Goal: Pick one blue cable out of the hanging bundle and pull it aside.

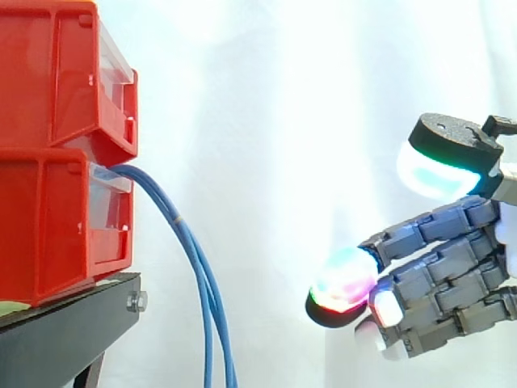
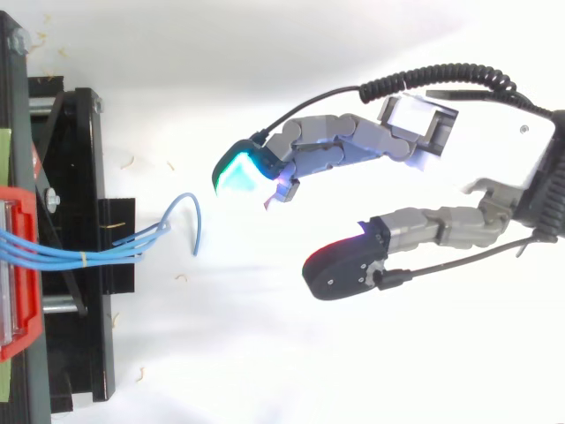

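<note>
A bundle of thin blue cables [image 1: 194,259] comes out of the lower red bin [image 1: 56,226] and hangs down past the black stand [image 1: 73,323]. From above, the blue cables [image 2: 106,247] run right from the bin, and one strand loops out further at its end [image 2: 187,205]. My hand [image 1: 452,267] stands well to the right of the bundle, apart from it. Its fingers [image 2: 335,146] reach toward the cables with a wide gap to the thumb [image 2: 353,261]. The hand holds nothing.
A second red bin [image 1: 56,81] is stacked on the lower one. The black stand's frame [image 2: 75,265] lies at the left in the top view. A white curtain backs the scene, with free room between the cables and my hand.
</note>
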Robot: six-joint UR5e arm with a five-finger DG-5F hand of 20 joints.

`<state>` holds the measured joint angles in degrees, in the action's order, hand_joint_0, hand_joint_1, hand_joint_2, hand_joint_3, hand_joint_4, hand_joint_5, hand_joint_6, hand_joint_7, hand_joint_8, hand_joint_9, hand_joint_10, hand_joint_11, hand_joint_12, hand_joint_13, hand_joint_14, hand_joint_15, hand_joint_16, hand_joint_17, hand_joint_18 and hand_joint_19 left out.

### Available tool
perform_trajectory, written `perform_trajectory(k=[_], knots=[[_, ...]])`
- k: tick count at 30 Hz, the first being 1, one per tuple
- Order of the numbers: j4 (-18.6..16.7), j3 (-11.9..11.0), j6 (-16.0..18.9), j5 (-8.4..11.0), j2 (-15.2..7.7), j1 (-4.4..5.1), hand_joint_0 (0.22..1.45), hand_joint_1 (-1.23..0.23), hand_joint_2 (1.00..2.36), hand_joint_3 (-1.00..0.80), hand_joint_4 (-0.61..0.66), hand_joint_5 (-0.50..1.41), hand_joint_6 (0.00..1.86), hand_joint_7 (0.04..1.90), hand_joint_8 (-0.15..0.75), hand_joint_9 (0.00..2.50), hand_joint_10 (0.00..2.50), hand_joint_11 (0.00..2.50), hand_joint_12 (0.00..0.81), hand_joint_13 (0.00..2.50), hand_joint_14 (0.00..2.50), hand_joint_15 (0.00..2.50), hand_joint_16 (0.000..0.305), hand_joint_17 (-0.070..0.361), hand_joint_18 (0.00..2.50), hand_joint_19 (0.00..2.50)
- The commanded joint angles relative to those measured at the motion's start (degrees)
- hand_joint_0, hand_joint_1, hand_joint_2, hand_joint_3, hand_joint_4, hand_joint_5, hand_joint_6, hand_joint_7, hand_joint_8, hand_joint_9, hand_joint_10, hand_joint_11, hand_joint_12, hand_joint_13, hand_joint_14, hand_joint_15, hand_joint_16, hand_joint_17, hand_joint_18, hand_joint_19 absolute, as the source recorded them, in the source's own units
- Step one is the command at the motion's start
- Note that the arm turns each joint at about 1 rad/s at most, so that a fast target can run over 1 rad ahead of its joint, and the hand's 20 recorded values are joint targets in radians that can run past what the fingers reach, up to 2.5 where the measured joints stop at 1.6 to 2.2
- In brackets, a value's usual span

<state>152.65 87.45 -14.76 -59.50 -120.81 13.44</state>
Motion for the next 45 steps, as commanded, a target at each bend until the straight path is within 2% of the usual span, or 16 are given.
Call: perform_trajectory(k=[1, 2, 4, 5, 6, 11, 13, 15, 22, 25, 26, 29, 35, 38, 43, 45], knots=[[-3.06, -0.09, -1.24, 0.35, -0.92, 0.01, 0.44, -0.60, 1.00, -0.50, 0.26, -0.21, 0.50, 0.78, 0.348, 0.51, 0.01, 1.08, 0.401, 0.50, 0.01, 0.49, 0.071, 0.160, 0.36, 0.25], [-4.73, -0.35, -1.15, 0.26, -2.41, -0.08, 0.44, -0.60, 1.00, -0.50, 0.27, -0.21, 0.50, 0.78, 0.354, 0.51, 0.01, 1.10, 0.402, 0.50, 0.02, 0.50, 0.071, 0.159, 0.36, 0.25], [-5.08, -1.41, -0.89, 0.18, -3.20, -0.08, 0.44, -0.60, 1.00, -0.50, 0.27, -0.21, 0.50, 0.79, 0.355, 0.50, 0.01, 1.08, 0.401, 0.47, 0.02, 0.49, 0.069, 0.154, 0.32, 0.25], [-4.73, -2.64, -0.45, 0.09, -4.70, -0.08, 0.44, -0.60, 1.00, -0.50, 0.27, -0.21, 0.50, 0.79, 0.352, 0.46, 0.01, 1.02, 0.402, 0.45, 0.01, 0.47, 0.068, 0.153, 0.32, 0.25], [-4.11, -3.60, -0.18, 0.09, -5.05, 0.01, 0.44, -0.60, 1.00, -0.50, 0.27, -0.22, 0.50, 0.79, 0.351, 0.41, 0.01, 0.88, 0.402, 0.42, 0.01, 0.44, 0.067, 0.151, 0.29, 0.24], [-0.24, -8.53, 0.87, -1.05, -7.60, -0.52, 0.43, -0.59, 1.00, -0.50, 0.28, -0.22, 0.50, 0.78, 0.342, 0.37, 0.01, 0.70, 0.407, 0.38, 0.01, 0.38, 0.067, 0.151, 0.27, 0.23], [-0.42, -8.70, 0.78, -1.84, -7.68, -0.52, 0.44, -0.58, 1.00, -0.50, 0.28, -0.21, 0.50, 0.79, 0.339, 0.36, 0.01, 0.65, 0.406, 0.37, 0.01, 0.37, 0.067, 0.150, 0.25, 0.23], [-2.62, -8.97, -0.10, -1.76, -7.60, -0.43, 0.44, -0.58, 1.00, -0.50, 0.29, -0.21, 0.50, 0.78, 0.340, 0.36, 0.01, 0.63, 0.405, 0.37, 0.01, 0.36, 0.067, 0.150, 0.25, 0.23], [-5.78, -8.97, -1.15, -1.76, -8.12, -0.26, 0.44, -0.57, 1.00, -0.50, 0.30, -0.21, 0.50, 0.78, 0.332, 0.36, 0.01, 0.52, 0.403, 0.38, 0.01, 0.36, 0.066, 0.148, 0.25, 0.23], [-5.96, -10.46, -0.71, -1.93, -10.14, -0.52, 0.45, -0.57, 1.00, -0.50, 0.31, -0.20, 0.50, 0.78, 0.331, 0.36, 0.01, 0.50, 0.403, 0.38, 0.01, 0.36, 0.065, 0.147, 0.25, 0.23], [-4.29, -12.39, 0.17, -2.46, -11.29, -0.52, 0.45, -0.56, 1.00, -0.50, 0.31, -0.20, 0.50, 0.78, 0.332, 0.36, 0.01, 0.50, 0.403, 0.38, 0.01, 0.35, 0.065, 0.147, 0.25, 0.24], [-3.76, -12.75, -0.36, -2.64, -11.73, -0.35, 0.45, -0.56, 1.00, -0.50, 0.32, -0.20, 0.50, 0.78, 0.336, 0.39, 0.01, 0.48, 0.404, 0.39, 0.01, 0.36, 0.065, 0.146, 0.27, 0.23], [-7.72, -13.45, -0.36, -3.34, -14.89, -0.79, 0.45, -0.56, 1.00, -0.50, 0.33, -0.19, 0.50, 0.78, 0.338, 0.44, 0.01, 0.48, 0.401, 0.43, 0.01, 0.35, 0.064, 0.143, 0.29, 0.24], [-10.26, -13.36, -0.80, -4.04, -14.98, -0.61, 0.45, -0.56, 1.00, -0.50, 0.33, -0.19, 0.50, 0.77, 0.338, 0.45, 0.01, 0.48, 0.401, 0.43, 0.01, 0.36, 0.063, 0.143, 0.30, 0.24], [-13.08, -13.45, -4.05, -4.04, -15.07, -0.43, 0.46, -0.55, 1.00, -0.50, 0.34, -0.19, 0.50, 0.78, 0.339, 0.46, 0.01, 0.48, 0.397, 0.44, 0.01, 0.36, 0.063, 0.142, 0.30, 0.24], [-14.66, -13.80, -4.40, -4.04, -16.56, -0.52, 0.46, -0.55, 1.00, -0.50, 0.34, -0.19, 0.50, 0.78, 0.340, 0.47, 0.01, 0.48, 0.397, 0.44, 0.01, 0.36, 0.063, 0.141, 0.30, 0.25]])
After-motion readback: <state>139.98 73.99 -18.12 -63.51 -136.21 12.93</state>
